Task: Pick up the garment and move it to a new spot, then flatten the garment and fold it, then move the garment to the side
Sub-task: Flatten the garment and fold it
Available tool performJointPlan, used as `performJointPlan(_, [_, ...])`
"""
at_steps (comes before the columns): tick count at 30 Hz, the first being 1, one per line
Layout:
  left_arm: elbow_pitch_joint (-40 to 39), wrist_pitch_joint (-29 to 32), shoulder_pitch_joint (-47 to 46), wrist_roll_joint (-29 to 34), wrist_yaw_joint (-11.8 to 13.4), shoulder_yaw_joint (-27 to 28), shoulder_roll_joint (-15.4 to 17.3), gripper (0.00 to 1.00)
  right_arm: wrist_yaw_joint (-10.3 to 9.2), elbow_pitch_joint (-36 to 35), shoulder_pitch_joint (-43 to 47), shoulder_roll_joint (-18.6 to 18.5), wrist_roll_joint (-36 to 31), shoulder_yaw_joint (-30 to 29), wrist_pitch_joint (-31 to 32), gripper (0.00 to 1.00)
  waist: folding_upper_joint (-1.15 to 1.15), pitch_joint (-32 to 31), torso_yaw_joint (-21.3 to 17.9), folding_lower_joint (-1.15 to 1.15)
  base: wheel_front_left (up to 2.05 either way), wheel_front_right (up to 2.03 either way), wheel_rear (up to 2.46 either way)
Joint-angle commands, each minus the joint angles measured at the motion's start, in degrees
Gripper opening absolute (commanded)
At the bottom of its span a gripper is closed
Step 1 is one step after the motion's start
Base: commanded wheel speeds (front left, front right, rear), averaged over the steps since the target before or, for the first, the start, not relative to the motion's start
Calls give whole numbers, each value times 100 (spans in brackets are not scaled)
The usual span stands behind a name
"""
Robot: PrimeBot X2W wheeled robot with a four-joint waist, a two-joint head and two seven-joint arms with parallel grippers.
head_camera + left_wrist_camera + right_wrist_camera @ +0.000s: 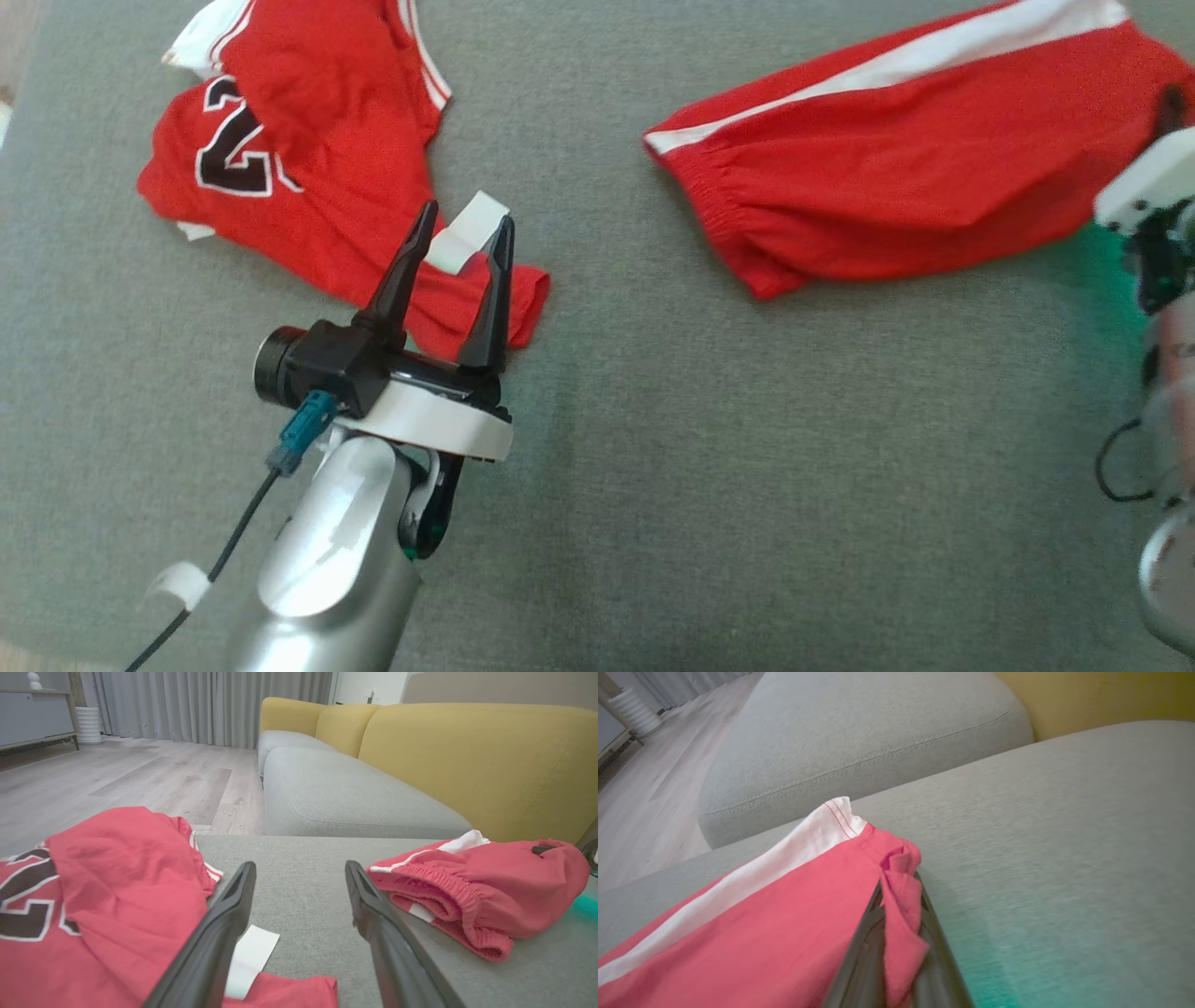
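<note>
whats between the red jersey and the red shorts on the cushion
Bare grey cushion lies between the jersey and the shorts, with nothing on it. The head view shows this best; the left wrist view shows the same gap.

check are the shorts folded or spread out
Folded: the shorts lie doubled over, waistband layers stacked in the left wrist view. The right gripper pinches one corner.

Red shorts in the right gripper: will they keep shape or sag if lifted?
Likely floppy: the red shorts bunch in thin folds where the right gripper pinches one edge, so the rest should hang. Probably light; the fabric looks thin.
</note>
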Motion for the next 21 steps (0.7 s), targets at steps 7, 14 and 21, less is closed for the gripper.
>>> performJointPlan(7, [-273,-30,35,88,-33,292,51,100,-5,-262,380,-188,428,50,-216,0,0,-296,-276,0,0,0,0])
performJointPlan(14, [-334,-30,210,127,-49,335,39,100,-5,-502,887,-154,730,-66,-227,0,0,-606,-465,0,0,0,0])
performJointPlan(21, [-390,-30,281,165,-67,337,35,100,-5,-749,1056,-63,927,-20,-159,0,0,-568,-488,0,0,0,0])
